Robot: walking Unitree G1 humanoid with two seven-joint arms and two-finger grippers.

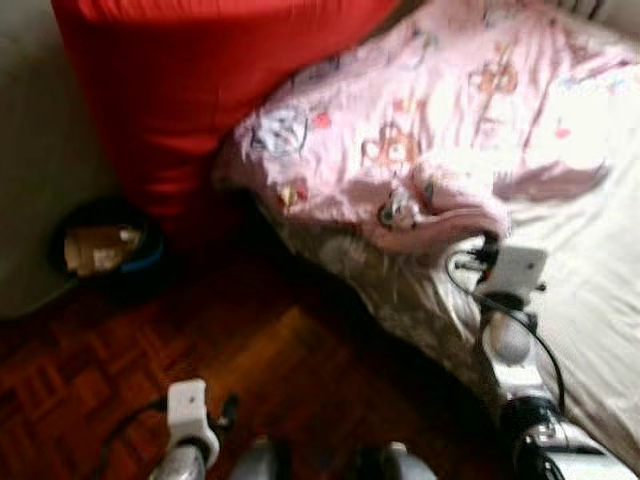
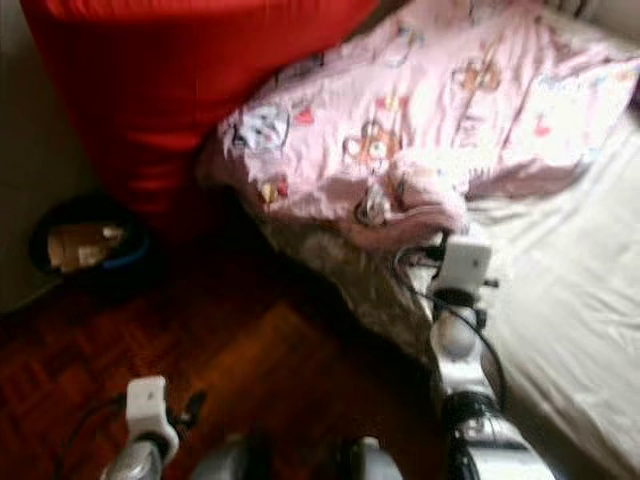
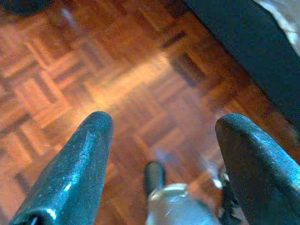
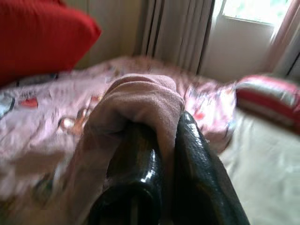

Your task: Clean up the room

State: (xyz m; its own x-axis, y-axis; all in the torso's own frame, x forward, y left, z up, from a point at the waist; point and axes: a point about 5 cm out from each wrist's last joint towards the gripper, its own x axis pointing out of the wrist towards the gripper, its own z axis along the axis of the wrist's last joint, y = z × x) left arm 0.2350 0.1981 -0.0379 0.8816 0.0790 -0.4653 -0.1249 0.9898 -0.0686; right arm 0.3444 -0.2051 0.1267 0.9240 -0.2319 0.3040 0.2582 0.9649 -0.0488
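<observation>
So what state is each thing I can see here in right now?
Pink blanket: rumpled on the bed, one fold pinched and lifted.
Right end effector: shut on a fold of the pink blanket.
Left end effector: open, holding nothing, low over the wood floor.
Red cushion: standing by the bed's corner.
Dark basket: on the floor, something pale inside.
Bed sheet: partly uncovered.

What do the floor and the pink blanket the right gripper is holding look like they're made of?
The floor looks like wood parquet: small reddish-brown blocks in a basket-weave pattern, glossy enough to reflect light. The pink blanket looks like soft fabric, probably cotton or fleece, matte and creased, with printed cartoon figures; a fold bunches between the right gripper fingers.
</observation>
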